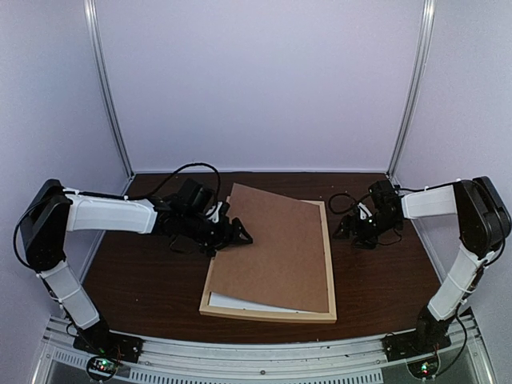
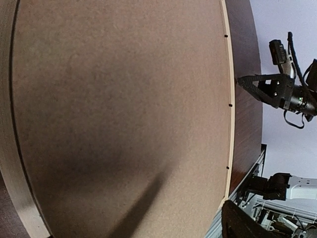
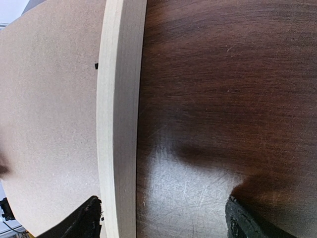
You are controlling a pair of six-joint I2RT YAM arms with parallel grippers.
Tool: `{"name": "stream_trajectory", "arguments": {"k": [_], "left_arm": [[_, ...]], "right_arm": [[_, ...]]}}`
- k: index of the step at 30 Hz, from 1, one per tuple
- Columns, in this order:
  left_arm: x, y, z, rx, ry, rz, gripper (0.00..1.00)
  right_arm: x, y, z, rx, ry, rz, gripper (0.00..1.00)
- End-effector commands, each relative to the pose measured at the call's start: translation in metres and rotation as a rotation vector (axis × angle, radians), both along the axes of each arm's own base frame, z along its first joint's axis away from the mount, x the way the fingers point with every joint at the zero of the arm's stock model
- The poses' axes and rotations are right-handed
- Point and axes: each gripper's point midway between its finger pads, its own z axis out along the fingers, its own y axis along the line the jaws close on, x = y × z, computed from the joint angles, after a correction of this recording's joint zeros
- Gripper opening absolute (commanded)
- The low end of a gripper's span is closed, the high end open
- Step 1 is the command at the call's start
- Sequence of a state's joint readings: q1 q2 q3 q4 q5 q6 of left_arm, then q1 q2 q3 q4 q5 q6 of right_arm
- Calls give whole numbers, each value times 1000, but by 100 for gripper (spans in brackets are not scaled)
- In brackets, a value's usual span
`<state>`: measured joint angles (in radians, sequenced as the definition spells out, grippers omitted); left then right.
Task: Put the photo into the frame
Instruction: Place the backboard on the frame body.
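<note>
The frame (image 1: 268, 314), of light wood rails, lies flat on the dark table. A plain brown backing board (image 1: 276, 248) lies askew on it, its far left corner past the rail. The photo's cat picture does not show. A white strip (image 1: 232, 302) shows under the board at the near left corner; I cannot tell what it is. My left gripper (image 1: 242, 235) is at the board's left edge. One finger (image 2: 242, 225) shows, the other is hidden. My right gripper (image 1: 342, 230) is open, low, at the frame's right rail (image 3: 116, 124), its fingers (image 3: 237, 220) both on the table side of it.
The dark wood table (image 3: 223, 99) runs to white walls at the back and sides, with metal posts (image 1: 108, 88) in the back corners. A metal rail (image 1: 264, 352) carries both arm bases at the near edge. The right arm's cable (image 1: 340, 200) loops beside the frame.
</note>
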<state>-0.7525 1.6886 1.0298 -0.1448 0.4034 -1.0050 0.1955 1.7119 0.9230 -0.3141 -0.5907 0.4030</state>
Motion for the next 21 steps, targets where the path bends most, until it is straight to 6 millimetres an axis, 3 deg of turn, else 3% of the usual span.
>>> {"name": "stream_trajectory", "arguments": {"k": [1,21], "left_arm": [[2,-9,9,30,-61,-54,82],[4,6,-2,179,-92,-60,88]], "right_arm": [[-7,-2,-18,-11,51,-3,86],[-9,-2,-19,-7,50,-1,86]]}}
